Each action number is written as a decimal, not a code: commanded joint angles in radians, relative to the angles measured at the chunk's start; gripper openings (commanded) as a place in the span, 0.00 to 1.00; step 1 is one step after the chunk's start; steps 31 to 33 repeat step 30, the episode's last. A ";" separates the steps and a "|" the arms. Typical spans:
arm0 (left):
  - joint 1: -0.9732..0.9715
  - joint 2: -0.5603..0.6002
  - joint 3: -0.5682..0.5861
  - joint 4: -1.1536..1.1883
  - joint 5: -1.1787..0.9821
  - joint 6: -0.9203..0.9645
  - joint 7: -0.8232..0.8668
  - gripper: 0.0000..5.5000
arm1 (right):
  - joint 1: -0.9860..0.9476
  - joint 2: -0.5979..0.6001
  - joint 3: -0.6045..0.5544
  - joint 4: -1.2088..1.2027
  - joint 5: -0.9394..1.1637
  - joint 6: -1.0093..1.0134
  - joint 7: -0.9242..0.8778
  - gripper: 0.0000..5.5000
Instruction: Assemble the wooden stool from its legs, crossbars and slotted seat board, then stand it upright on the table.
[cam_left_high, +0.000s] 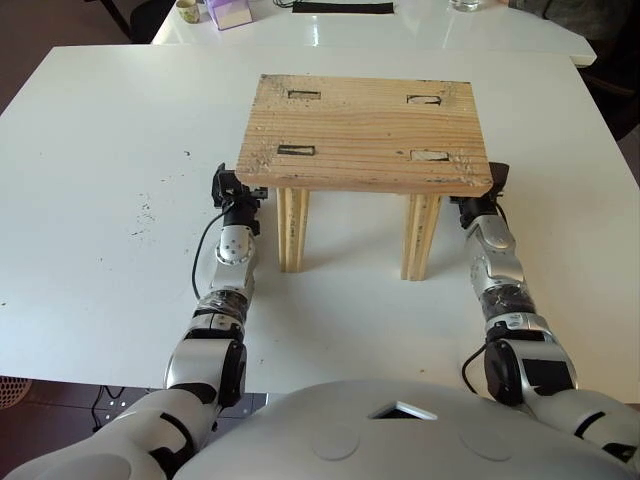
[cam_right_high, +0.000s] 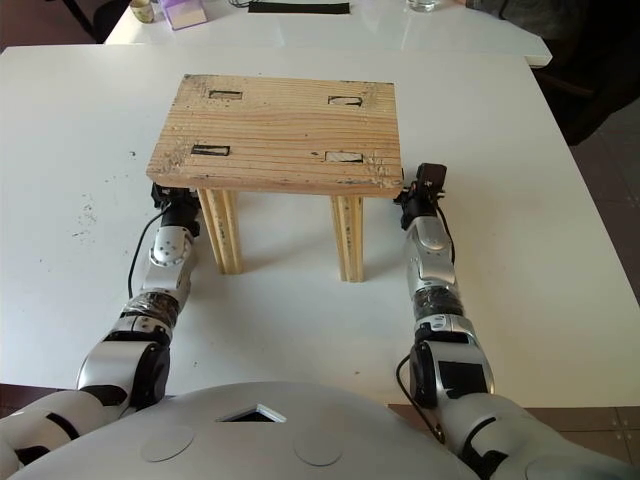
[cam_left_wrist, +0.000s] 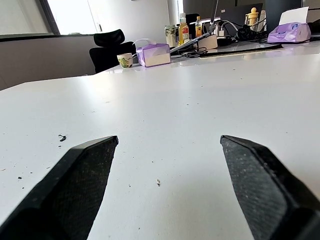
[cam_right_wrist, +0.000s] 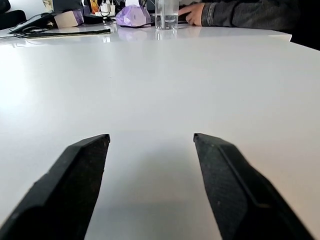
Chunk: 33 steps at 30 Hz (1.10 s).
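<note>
The wooden stool stands upright on the white table (cam_left_high: 110, 140). Its slotted seat board (cam_left_high: 365, 130) faces up, and two front legs (cam_left_high: 292, 228) (cam_left_high: 420, 236) rest on the tabletop. My left gripper (cam_left_wrist: 169, 140) is low over the table just left of the stool, by the seat's front left corner (cam_left_high: 232, 190). It is open, with bare table between its fingers. My right gripper (cam_right_wrist: 151, 136) sits just right of the stool by the front right corner (cam_left_high: 490, 188), also open and holding nothing. Neither gripper touches the stool as far as I can see.
A second white table stands behind, carrying a purple tissue box (cam_left_high: 230, 12), a cup (cam_left_high: 187, 10), a dark flat strip (cam_left_high: 343, 7) and a glass (cam_right_wrist: 166, 14). Small dark specks (cam_left_high: 140, 215) lie on the table's left part.
</note>
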 joint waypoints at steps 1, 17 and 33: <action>0.010 -0.016 -0.022 0.058 0.047 0.023 0.006 0.69 | -0.052 0.050 -0.024 -0.124 0.059 0.080 0.000 0.56; -0.042 0.002 0.019 0.138 0.050 0.009 0.017 0.69 | -0.286 0.135 -0.125 0.161 0.098 0.116 -0.086 0.56; -0.042 -0.006 0.033 0.161 0.059 -0.002 0.049 0.69 | -0.316 0.145 -0.132 0.216 0.081 0.084 -0.049 0.56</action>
